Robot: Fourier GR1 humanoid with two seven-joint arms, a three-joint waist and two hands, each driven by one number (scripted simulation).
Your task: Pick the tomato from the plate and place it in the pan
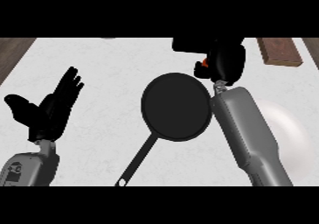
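A black pan (176, 106) lies in the middle of the white counter, its long handle (137, 162) pointing toward the lower left. My right hand (225, 64) hovers just past the pan's upper right rim, fingers curled round the red tomato (202, 67), of which only a small patch shows at the hand's left side. A white plate (289, 136) sits to the right, partly hidden behind my right forearm. My left hand (50, 109) rests open at the left, fingers up.
A brown wooden block (279, 51) lies at the back right of the counter. A dark object (191, 43) sits at the back edge behind my right hand. Dark wood flooring shows past the counter's left and right edges.
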